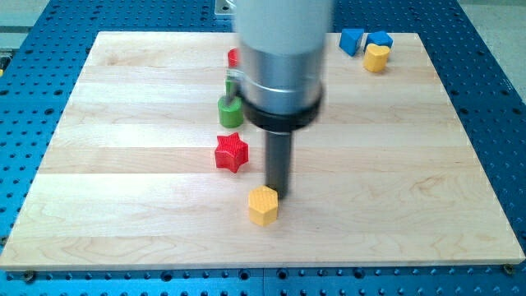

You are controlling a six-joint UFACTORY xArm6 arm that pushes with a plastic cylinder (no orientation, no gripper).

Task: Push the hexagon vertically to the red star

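A yellow hexagon block lies on the wooden board, low and near the middle. A red star block lies up and to the left of it. My tip stands at the hexagon's upper right edge, touching it or very nearly so. The rod hangs from the arm's wide grey and black body, which hides part of the board's upper middle.
A green round block lies above the red star, with another green block and a red block above it, both partly hidden by the arm. Two blue blocks and a yellow block sit at the top right.
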